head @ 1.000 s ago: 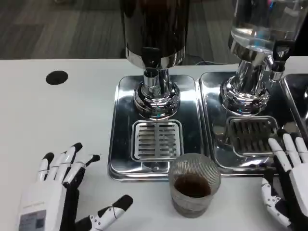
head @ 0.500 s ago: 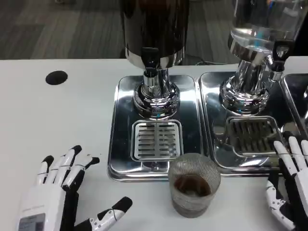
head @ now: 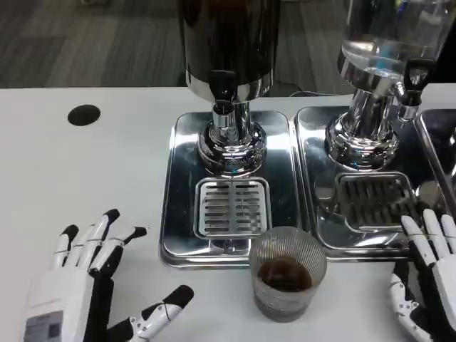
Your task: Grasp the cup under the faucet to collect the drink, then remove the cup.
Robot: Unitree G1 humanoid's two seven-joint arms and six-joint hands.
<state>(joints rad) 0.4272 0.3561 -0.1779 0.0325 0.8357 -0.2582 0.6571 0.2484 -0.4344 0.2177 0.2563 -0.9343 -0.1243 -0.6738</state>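
White table with a round black hole near its far edge, grey carpet floor in dark bands behind it, soft even light

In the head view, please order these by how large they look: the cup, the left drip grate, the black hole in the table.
1. cup
2. left drip grate; the cup looks close to the grate in size and sits nearer the camera, so this order is unsure
3. black hole, clearly smallest
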